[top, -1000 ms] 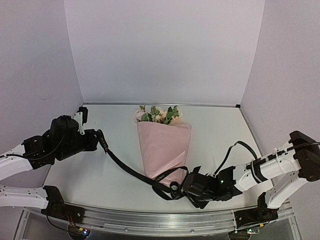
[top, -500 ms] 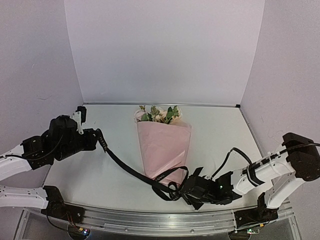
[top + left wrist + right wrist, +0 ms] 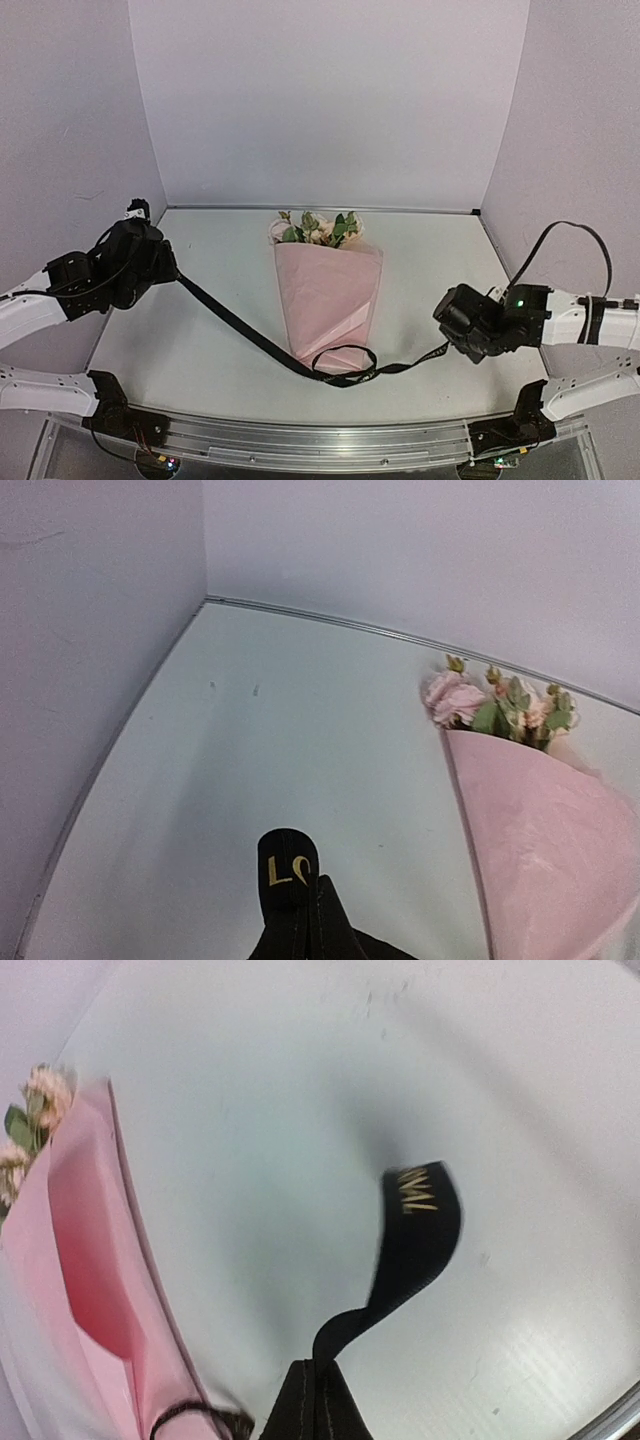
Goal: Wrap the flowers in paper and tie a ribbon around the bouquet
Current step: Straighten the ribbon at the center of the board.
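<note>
Pink-paper bouquet [image 3: 328, 295] lies on table [image 3: 200, 340], long axis pointing away from the arm bases, with flowers [image 3: 318, 228] at the far end and the narrow foot near. Black ribbon [image 3: 240, 328] makes a loose loop on top of that foot, not snug yet. One tail is pinched in left end effector [image 3: 168, 268], pressed together, well off to the loop's left and farther back. The other tail is pinched in right end effector [image 3: 450, 335], also pressed together, right of the loop and nearer it. Both tails run roughly straight. Judgement: tightening needs the ends pulled outward, across the bouquet axis.
</note>
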{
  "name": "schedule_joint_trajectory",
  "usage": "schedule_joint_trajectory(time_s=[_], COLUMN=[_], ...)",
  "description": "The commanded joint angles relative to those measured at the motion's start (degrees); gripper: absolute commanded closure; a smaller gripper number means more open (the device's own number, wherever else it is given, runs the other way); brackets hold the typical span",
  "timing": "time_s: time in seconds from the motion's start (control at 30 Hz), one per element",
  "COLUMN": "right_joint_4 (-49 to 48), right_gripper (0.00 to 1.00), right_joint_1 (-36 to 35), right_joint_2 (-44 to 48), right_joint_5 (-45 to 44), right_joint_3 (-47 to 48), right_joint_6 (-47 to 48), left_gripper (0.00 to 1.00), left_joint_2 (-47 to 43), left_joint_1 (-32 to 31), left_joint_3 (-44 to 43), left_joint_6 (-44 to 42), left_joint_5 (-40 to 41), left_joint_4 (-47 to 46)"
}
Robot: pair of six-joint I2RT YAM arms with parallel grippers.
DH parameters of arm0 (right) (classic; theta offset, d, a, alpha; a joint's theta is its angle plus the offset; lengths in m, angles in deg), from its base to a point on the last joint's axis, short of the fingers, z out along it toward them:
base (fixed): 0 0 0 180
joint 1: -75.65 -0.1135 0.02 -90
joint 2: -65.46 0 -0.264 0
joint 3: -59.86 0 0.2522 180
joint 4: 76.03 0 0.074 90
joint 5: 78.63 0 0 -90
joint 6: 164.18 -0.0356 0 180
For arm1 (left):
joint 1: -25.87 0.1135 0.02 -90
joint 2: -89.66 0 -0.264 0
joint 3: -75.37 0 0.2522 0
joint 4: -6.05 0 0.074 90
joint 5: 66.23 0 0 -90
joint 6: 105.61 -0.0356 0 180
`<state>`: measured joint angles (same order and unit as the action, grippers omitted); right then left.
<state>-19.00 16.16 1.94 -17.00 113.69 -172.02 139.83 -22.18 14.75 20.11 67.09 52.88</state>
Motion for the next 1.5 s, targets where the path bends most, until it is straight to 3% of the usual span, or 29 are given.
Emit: schedule_joint_trajectory(time_s=[0.0,0.33,0.5,0.63,0.8,0.83,0.87,0.93,1.0,1.13,1.23,1.3,1.47], right_joint_4=[12.47,14.15,14.14,14.12,13.27,13.22,13.18,13.14,11.67,6.84,4.51,2.19,-12.23], right_gripper=[1.0,1.0,1.0,1.0,1.0,1.0,0.96,0.71,0.52,0.32,0.3,0.3,0.2], right_joint_1=[10.89,34.95,41.18,43.04,43.16,43.15,43.15,43.16,43.05,40.55,33.78,28.7,19.02], right_joint_2=[3.51,6.82,9.39,10.0,9.62,10.18,10.72,11.28,11.5,11.9,11.14,9.43,1.29], right_joint_5=[-6.31,-2.33,-0.08,0.82,3.39,3.63,3.93,5.56,9.88,20.46,19.55,18.1,20.89], right_joint_3=[5.03,9.06,9.37,8.43,4.34,3.69,3.14,2.8,2.74,-0.37,-1.77,-1.76,-1.07], right_joint_6=[18.13,35.31,38.8,40.04,39.16,39.37,39.64,40.22,41.27,41.71,38.75,37.12,43.07], left_gripper=[1.0,1.0,1.0,1.0,1.0,0.91,0.74,0.37,0.24,0.21,0.22,0.23,0.22], left_joint_2=[0.89,3.05,2.68,2.73,3.27,2.96,2.74,2.63,2.77,0.36,-2.0,-1.31,5.58], left_joint_1=[5.95,31.15,41.84,45.44,45.67,45.68,45.68,45.68,45.69,44.46,39.39,32.66,21.39], left_joint_3=[-3.86,-4.37,-2.87,-0.97,1.5,1.55,1.53,1.28,1.53,6.49,10.09,10.35,10.52], left_joint_6=[0.9,-0.14,-0.67,-0.92,1.24,1.4,2.12,3.91,4.02,7.77,12.73,14.9,13.28], left_joint_5=[12.55,9.35,7.05,2.59,0.09,-2.04,-4.31,-9.75,-17.43,-34.36,-36.91,-36.26,-44.53], left_joint_4=[5.07,4.28,3.33,2.07,2.95,3.01,3.14,3.65,2.38,-1.59,-3.99,-5.17,-15.39])
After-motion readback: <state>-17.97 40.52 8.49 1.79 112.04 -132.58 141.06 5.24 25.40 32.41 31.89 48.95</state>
